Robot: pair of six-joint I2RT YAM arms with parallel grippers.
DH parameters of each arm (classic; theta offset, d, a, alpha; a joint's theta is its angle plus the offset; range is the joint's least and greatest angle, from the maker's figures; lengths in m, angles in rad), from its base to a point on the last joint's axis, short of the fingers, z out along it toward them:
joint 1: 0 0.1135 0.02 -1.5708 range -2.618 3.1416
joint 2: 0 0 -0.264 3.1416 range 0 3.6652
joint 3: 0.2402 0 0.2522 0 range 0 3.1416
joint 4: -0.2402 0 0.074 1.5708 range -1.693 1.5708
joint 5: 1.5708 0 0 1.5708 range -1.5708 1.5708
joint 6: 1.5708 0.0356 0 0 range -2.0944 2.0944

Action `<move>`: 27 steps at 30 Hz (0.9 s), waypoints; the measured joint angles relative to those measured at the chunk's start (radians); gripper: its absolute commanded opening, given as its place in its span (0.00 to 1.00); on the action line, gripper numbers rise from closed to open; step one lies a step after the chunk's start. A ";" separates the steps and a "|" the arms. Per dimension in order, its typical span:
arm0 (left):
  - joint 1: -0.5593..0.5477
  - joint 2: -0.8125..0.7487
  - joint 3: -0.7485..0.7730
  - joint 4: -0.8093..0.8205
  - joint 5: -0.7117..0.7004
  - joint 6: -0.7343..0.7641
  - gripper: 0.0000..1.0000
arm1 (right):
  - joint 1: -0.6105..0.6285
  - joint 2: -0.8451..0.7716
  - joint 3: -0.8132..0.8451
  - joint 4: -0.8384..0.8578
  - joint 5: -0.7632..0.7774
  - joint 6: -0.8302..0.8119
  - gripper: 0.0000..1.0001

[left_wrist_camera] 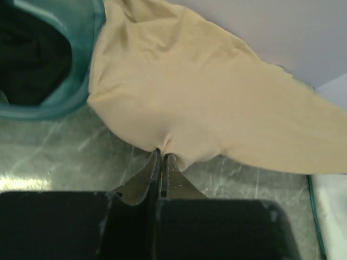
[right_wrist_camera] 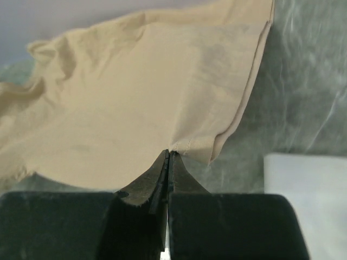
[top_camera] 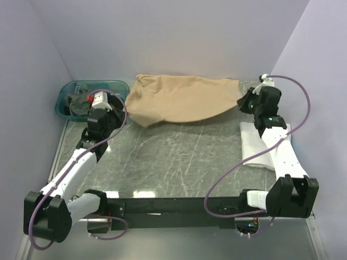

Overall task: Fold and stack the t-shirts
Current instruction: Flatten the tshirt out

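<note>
The tan t-shirt (top_camera: 181, 99) hangs stretched in the air over the far side of the table. My left gripper (top_camera: 120, 106) is shut on its left edge; in the left wrist view the closed tips (left_wrist_camera: 161, 156) pinch the cloth (left_wrist_camera: 190, 97). My right gripper (top_camera: 242, 103) is shut on its right hemmed corner; in the right wrist view the tips (right_wrist_camera: 168, 153) clamp the hem of the shirt (right_wrist_camera: 135, 108). A folded white t-shirt (top_camera: 258, 145) lies at the right under my right arm, also in the right wrist view (right_wrist_camera: 309, 189). Dark shirts (top_camera: 76, 104) sit in the tub.
A teal translucent tub (top_camera: 116, 86) stands at the far left corner, its rim next to the tan shirt in the left wrist view (left_wrist_camera: 81, 81). White walls close in the back and both sides. The marbled tabletop (top_camera: 179, 162) stretches in front of the shirt.
</note>
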 measured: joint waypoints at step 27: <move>-0.250 -0.608 -0.329 -0.597 -0.188 -0.476 0.01 | 0.000 -0.152 -0.283 -0.262 0.167 0.150 0.00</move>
